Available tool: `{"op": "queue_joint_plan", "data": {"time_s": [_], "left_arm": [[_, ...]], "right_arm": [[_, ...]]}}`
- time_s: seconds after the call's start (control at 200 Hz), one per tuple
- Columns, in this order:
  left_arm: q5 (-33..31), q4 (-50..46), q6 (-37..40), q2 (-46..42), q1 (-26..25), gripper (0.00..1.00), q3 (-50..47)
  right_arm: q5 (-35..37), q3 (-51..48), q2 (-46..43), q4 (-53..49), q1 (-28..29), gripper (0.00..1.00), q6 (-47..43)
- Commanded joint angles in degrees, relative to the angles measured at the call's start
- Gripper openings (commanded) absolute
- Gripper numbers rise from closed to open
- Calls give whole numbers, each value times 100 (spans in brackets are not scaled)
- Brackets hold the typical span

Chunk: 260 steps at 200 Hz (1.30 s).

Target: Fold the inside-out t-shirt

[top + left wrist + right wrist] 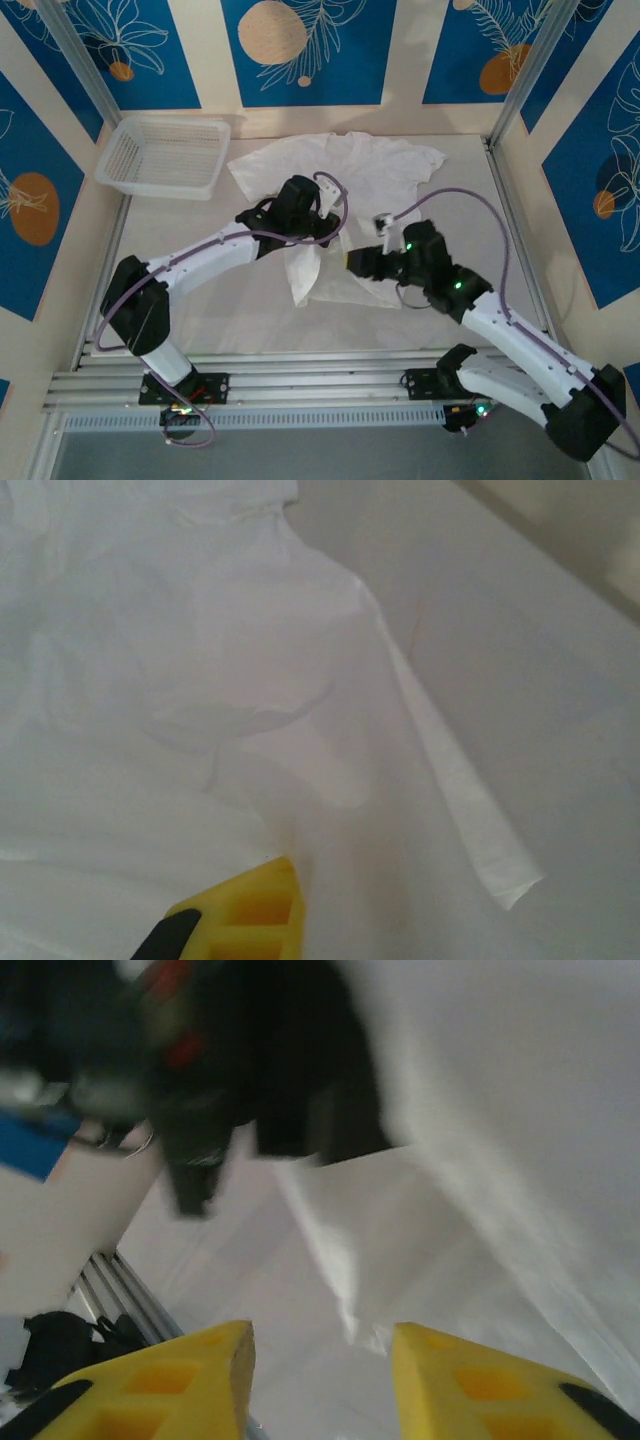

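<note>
The inside-out t-shirt [375, 170] lies spread on the white table, collar toward the back and wrinkled. Its left side is folded inward, so a narrow strip of cloth [305, 272] trails toward the front. My left gripper [325, 230] sits over the shirt's middle, shut on the cloth. In the left wrist view one yellow finger [250, 910] shows with white fabric [300, 730] draped against it, and the other finger is hidden under the cloth. My right gripper [352, 262] hovers at the shirt's lower edge. It is open [320, 1345], with only cloth [470, 1220] below the gap.
A white plastic mesh basket [165, 155] stands at the back left. Aluminium rails [300, 385] run along the near edge. Metal frame posts [520, 70] and patterned walls close in the sides. The left arm's black wrist [260, 1070] looms close ahead in the right wrist view.
</note>
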Motion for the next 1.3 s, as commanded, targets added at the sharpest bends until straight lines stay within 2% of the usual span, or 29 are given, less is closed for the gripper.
{"op": "queue_joint_plan", "data": {"time_s": [0.0, 0.07, 0.155, 0.305, 0.38, 0.47, 0.5, 0.585, 0.675, 0.765, 0.86, 0.905, 0.95, 0.955, 1.03, 1.08, 1.15, 1.22, 1.295], "left_arm": [[201, -317, -418, 97, 63, 0, 432], [110, -374, -454, 78, 63, 0, 560], [8, -480, -493, 69, 71, 0, 698], [72, -691, -522, 76, 75, 0, 969], [191, -840, -580, 52, 79, 0, 1140], [509, -874, -801, -10, 81, 0, 1324], [578, -897, -911, -27, 80, 0, 1420], [670, -1073, -1201, -55, 80, 0, 1788], [753, -1256, -1350, -82, 84, 0, 2160], [778, -1430, -1520, -70, 62, 0, 2484], [745, -1555, -1572, -47, 42, 0, 2730], [729, -1585, -1586, -51, 32, 0, 2809], [761, -1556, -1644, -46, 17, 0, 2872], [768, -1549, -1656, -46, 17, 0, 2878], [894, -1446, -1777, -18, -32, 0, 3062], [762, -1571, -1696, 50, -57, 0, 3305], [153, -2086, -1537, 200, -67, 0, 3781], [-160, -2355, -1366, 292, -71, 0, 4125], [-176, -2264, -1304, 267, -71, 0, 4193]], "right_arm": [[1811, -950, 253, 2569, 702, 22, -2353], [2364, -1359, 724, 3730, 876, 8, -3534], [2762, -1372, 1420, 4317, 890, 0, -4746], [3686, -1380, 3049, 6407, 742, 0, -7162], [4249, -1029, 3883, 7029, 609, 0, -8168], [4585, -723, 5061, 8684, 360, 0, -9657], [4628, -511, 5407, 8718, 234, 0, -10067], [4673, -148, 5819, 8720, -50, 0, -10397], [4564, 71, 5826, 8422, -313, 0, -10231], [4690, 457, 5642, 6854, -607, 0, -9491], [4796, 636, 5197, 5594, -840, 0, -8249], [4448, 848, 4850, 3950, -965, 0, -7288], [3682, 1249, 4567, 2381, -1129, 0, -6194], [3610, 1341, 4536, 1977, -1165, 0, -5991], [2665, 1781, 4443, 834, -1373, 0, -4821], [2109, 1817, 4372, 594, -1363, 0, -4627], [1347, 1606, 4207, 648, -1206, 0, -4517], [815, 1669, 4254, 312, -1192, 0, -4187], [874, 1973, 4457, -249, -1251, 0, -3760]]}}
